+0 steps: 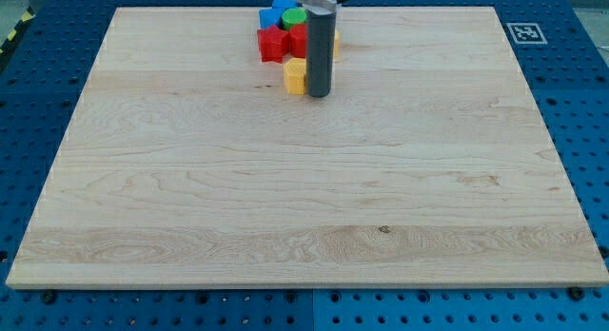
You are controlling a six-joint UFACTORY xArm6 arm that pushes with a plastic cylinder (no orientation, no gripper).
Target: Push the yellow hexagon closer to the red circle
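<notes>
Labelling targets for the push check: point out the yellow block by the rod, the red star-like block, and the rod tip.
yellow block (296, 76): camera view, on its visible left part beside the rod.
red block (273, 44): camera view, centre of its top face.
my tip (317, 94): camera view, rod's very bottom end.

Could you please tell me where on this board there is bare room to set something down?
Nearly all the wooden board is bare: everything below my tip, plus both sides out to the left and right edges. The only crowding is at the top centre, where the yellow block, red block, blue block and green block cluster beside my tip.
</notes>
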